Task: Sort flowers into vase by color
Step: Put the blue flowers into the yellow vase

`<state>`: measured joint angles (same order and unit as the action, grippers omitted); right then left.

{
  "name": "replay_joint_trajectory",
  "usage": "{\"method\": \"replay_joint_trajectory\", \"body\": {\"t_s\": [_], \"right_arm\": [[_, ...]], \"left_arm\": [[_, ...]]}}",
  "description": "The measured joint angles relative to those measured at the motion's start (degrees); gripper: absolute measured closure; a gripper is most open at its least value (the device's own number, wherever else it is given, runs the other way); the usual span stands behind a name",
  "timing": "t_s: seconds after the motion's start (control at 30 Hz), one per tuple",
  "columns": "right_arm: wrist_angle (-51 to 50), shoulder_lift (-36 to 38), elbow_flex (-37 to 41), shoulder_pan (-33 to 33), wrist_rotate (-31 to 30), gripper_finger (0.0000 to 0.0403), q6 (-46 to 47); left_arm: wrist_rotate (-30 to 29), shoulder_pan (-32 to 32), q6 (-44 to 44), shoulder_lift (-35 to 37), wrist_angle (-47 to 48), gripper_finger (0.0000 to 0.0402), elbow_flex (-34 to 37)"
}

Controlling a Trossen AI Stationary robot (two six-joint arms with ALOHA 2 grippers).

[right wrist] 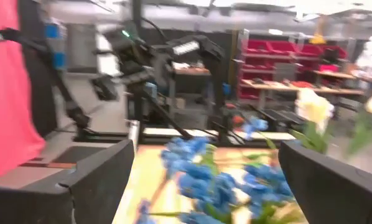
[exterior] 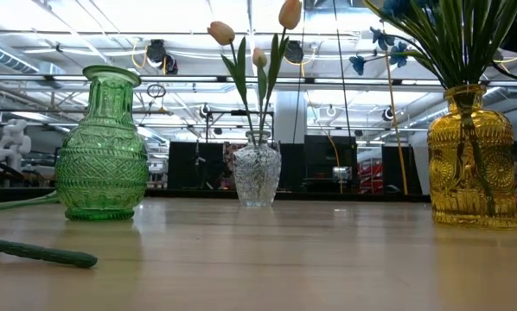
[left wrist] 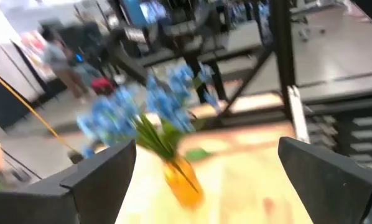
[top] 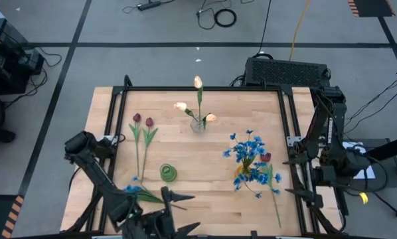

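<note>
A clear vase (top: 198,125) at the table's far middle holds cream tulips (top: 198,82). Blue flowers (top: 248,153) stand in a yellow vase (exterior: 472,155) at the right. A green vase (top: 168,172) stands with nothing in it. Two dark red tulips (top: 143,121) lie flat at the left, and a third (top: 267,158) lies beside the yellow vase. One blue flower (top: 135,190) lies near the front edge. My left gripper (top: 177,211) hovers open at the near edge, pointing at the blue bouquet (left wrist: 142,112). My right gripper (top: 298,178) hovers open at the right edge, facing the same flowers (right wrist: 217,180).
A black frame (top: 205,89) runs around the wooden table top. A loose green stem (exterior: 38,252) lies on the table close to the low camera. Bare wood shows between the green vase and the yellow vase.
</note>
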<state>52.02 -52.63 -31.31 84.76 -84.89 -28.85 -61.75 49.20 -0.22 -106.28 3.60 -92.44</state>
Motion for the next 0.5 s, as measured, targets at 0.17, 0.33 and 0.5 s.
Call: {"method": "replay_joint_trajectory", "body": {"t_s": [0.17,0.33,0.5], "right_arm": [[0.0,-3.5,-1.8,-0.9,2.4,0.0011,2.0],[-0.2,-8.3,-6.0,-2.3,2.4,0.0011,1.3],[-0.3,-11.8,-12.1,-3.3,2.3,0.0011,-3.6]], "left_arm": [[5.7,2.5,-20.0,-0.2,14.7,0.0004,0.0],[13.3,6.2,-29.2,-0.5,20.0,0.0004,0.0],[18.6,9.2,-39.2,-0.5,30.3,0.0004,0.0]]}}
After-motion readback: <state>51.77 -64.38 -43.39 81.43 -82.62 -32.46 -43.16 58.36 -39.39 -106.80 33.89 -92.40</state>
